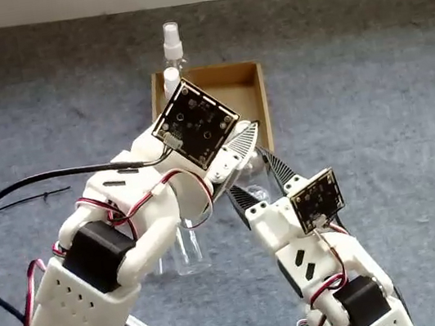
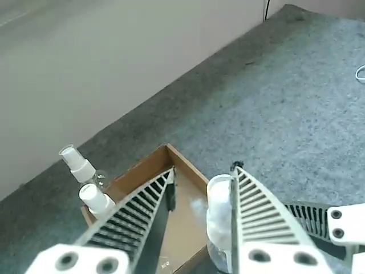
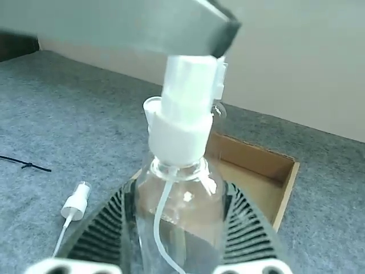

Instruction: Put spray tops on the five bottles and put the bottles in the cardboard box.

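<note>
My right gripper (image 1: 255, 178) (image 3: 178, 197) is shut on a clear bottle (image 3: 179, 228) (image 1: 257, 175), held upright just in front of the cardboard box (image 1: 249, 92) (image 2: 142, 171) (image 3: 256, 165). A white spray top (image 3: 182, 123) (image 2: 219, 214) sits on the bottle's neck. My left gripper (image 1: 245, 140) (image 2: 204, 171) hovers over it, open, with the top against one finger (image 2: 254, 217) and the other finger well apart. One capped bottle (image 1: 171, 79) (image 2: 94, 200) stands in the box's corner. A second capped bottle (image 1: 172, 44) (image 2: 77, 164) stands just behind it in the box.
Another clear bottle (image 1: 187, 250) stands on the grey carpet under the left arm. A loose spray top (image 3: 74, 205) lies on the carpet. A black cable tie (image 1: 33, 199) (image 3: 25, 165) lies to the left. A pale wall runs behind the box.
</note>
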Robot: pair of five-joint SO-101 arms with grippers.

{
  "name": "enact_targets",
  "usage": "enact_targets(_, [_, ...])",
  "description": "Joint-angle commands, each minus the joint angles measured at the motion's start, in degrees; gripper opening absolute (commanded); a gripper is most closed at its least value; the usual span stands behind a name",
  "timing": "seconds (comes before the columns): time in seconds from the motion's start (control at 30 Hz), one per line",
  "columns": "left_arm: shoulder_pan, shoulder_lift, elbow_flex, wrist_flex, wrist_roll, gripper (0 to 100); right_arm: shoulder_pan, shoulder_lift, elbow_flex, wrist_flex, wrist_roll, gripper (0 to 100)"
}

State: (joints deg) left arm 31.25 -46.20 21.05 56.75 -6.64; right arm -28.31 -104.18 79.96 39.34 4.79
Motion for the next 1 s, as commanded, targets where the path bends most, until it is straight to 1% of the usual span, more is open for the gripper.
enact_targets(0.0, [-2.24,-0.66,-0.57,-0.62,-0.35,15,0.66,-0.66,-0.57,0.13,-0.35,0.5])
enact_targets(0.13, [-3.47,-0.66,-0.66,-0.79,-0.35,15,0.75,-0.66,-0.57,0.13,-0.35,0.5])
enact_targets(0.7, [-3.38,-0.66,0.75,-0.53,-0.35,15,0.75,-0.66,-0.57,0.04,-0.35,0.5])
enact_targets(0.83, [-3.47,-0.75,-4.18,-0.18,-0.35,15,0.75,-0.66,-0.57,0.04,-0.35,0.5])
enact_targets(0.97, [-5.93,-0.75,-12.26,5.27,-0.35,15,0.84,-0.66,-0.57,0.04,-0.09,0.5])
